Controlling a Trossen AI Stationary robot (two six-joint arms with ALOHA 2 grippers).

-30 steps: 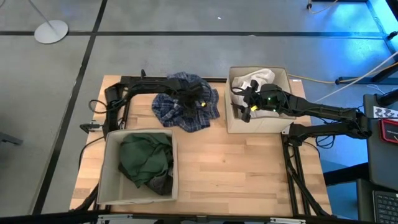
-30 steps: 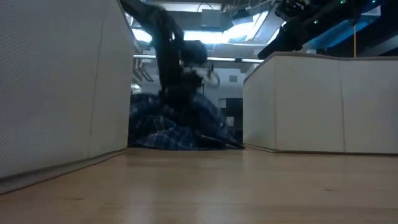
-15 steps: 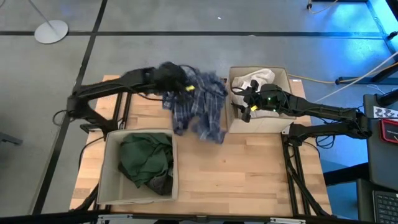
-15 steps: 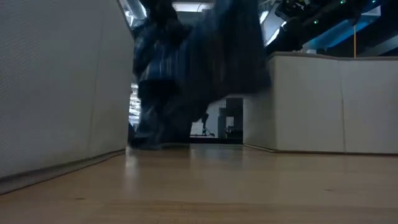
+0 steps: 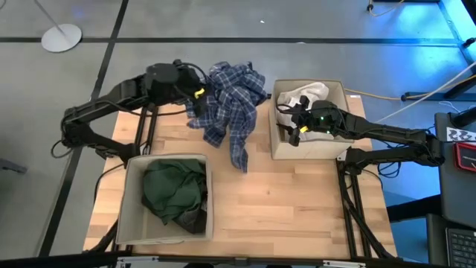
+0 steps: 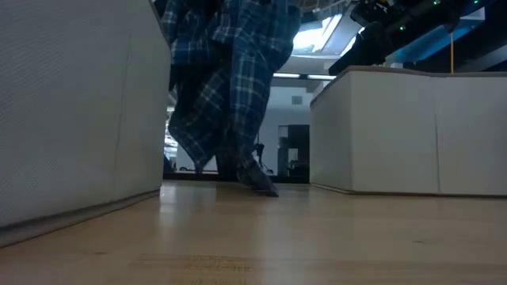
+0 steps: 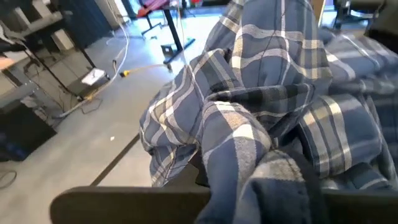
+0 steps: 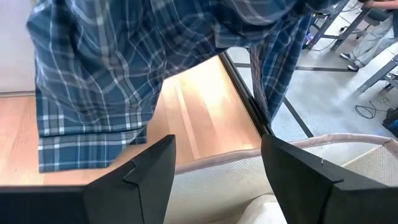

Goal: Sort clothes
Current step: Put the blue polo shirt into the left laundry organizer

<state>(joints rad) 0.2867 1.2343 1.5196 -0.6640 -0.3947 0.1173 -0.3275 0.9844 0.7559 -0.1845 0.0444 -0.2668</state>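
My left gripper (image 5: 198, 94) is up in the air over the table's far left part, shut on the blue-and-white plaid shirt (image 5: 232, 104). The shirt hangs down from it in a long bunch (image 6: 230, 87). My right gripper (image 8: 217, 180) is open and empty over the beige right bin (image 5: 277, 149), which holds the white piece (image 5: 303, 95). The beige left bin (image 5: 128, 201) holds the dark green piece (image 5: 175, 190) and the dark grey-black piece (image 5: 195, 219). My left gripper holds a bunched-up part of the plaid shirt (image 7: 239, 155); the cloth covers the fingers, so the hold itself is hidden. The shirt hangs slack below the gripper. Its lowest tip (image 6: 263, 187) is at the table top; whether it touches, I cannot tell.
The two bins stand apart, with bare wooden table (image 5: 297, 201) between them and toward the near edge. The right bin's rim (image 8: 323, 149) lies just under my right gripper. Black arm frames stand at the table's left and right sides.
My left gripper has gone up and toward the table's far left corner with the plaid shirt. The shirt, a heap on the table a second ago, has been lifted and drawn out into a long hanging bunch. My right gripper has kept still.
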